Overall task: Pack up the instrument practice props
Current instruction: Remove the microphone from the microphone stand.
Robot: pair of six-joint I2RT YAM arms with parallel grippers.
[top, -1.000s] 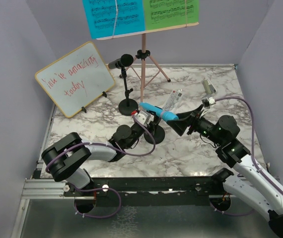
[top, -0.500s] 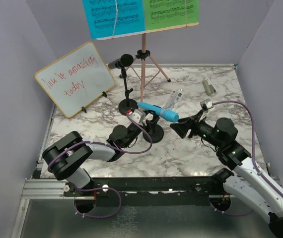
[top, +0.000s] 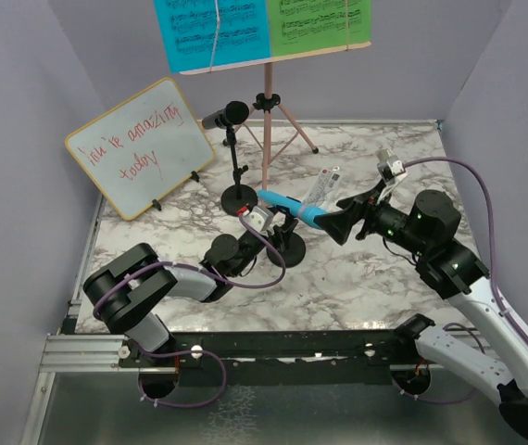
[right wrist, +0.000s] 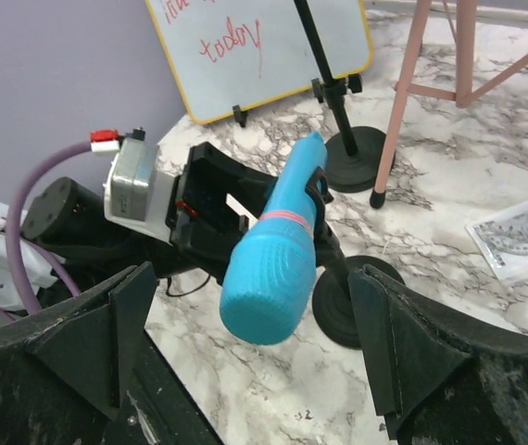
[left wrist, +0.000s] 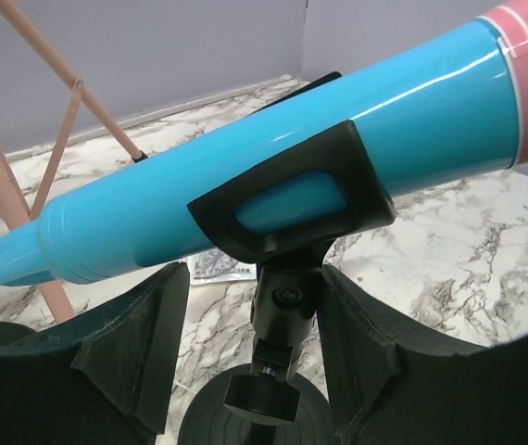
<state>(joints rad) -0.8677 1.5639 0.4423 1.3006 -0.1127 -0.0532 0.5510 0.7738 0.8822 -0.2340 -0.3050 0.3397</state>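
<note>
Right pincer (right wrist: 253, 273), released, straddles the sky-blue plastic microphone (right wrist: 273, 250). Clench squarely, then slide it from the black clip (left wrist: 292, 199).

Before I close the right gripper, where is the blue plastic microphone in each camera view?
Top external: the blue plastic microphone sits near the picture's centre, slanting down to the right.
Left wrist: it crosses the whole frame diagonally, rising to the right.
Right wrist: centre, rounded head nearest the camera.
Shared landmark: the pink tripod music holder, behind it, at far left, upper right.
</note>
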